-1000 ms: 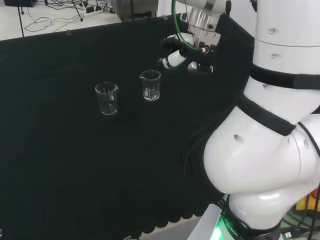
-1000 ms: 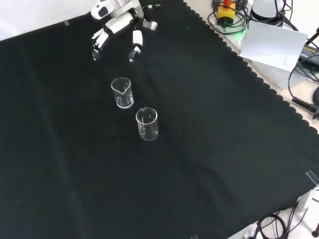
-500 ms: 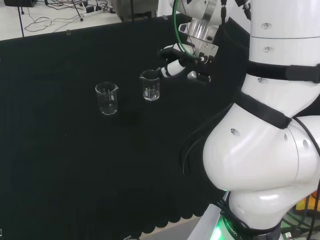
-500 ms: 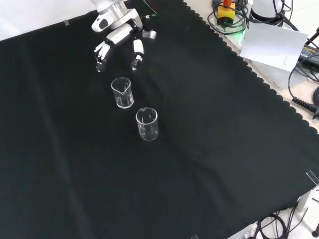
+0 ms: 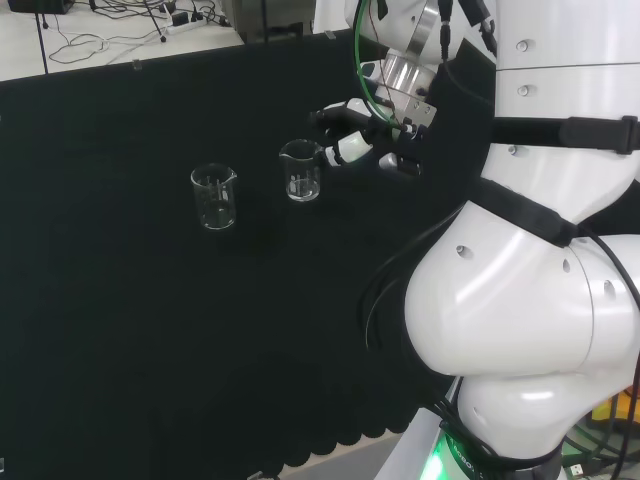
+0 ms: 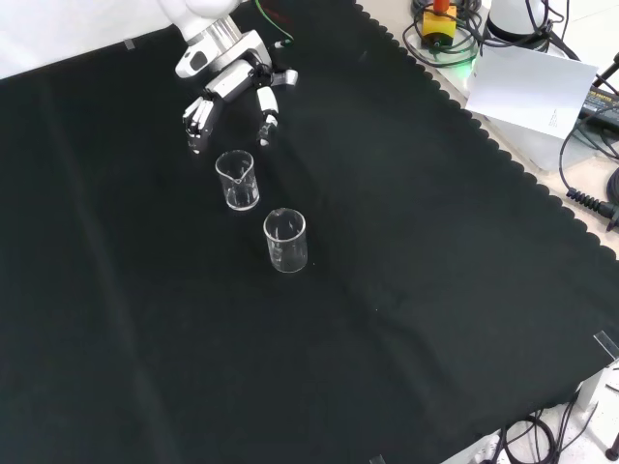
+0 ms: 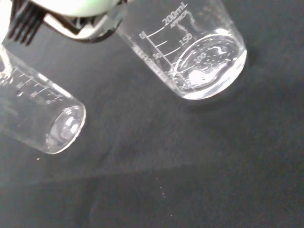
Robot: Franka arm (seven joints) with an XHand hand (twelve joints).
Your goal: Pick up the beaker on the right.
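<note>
The right-hand beaker stands upright at the head view's upper middle, clear glass with a little clear liquid in the bottom: light, slick and breakable, best wrapped around its mid wall below the spout. Printed measuring marks run up its side. The hand hovers just beside it, fingers spread wide, holding nothing. The other beaker stands left, on the black surface.

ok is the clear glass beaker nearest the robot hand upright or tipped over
Upright. The clear glass beaker stands on its base on the black cloth, open rim up, in both head and front views. The robot hand is not touching it.
</note>
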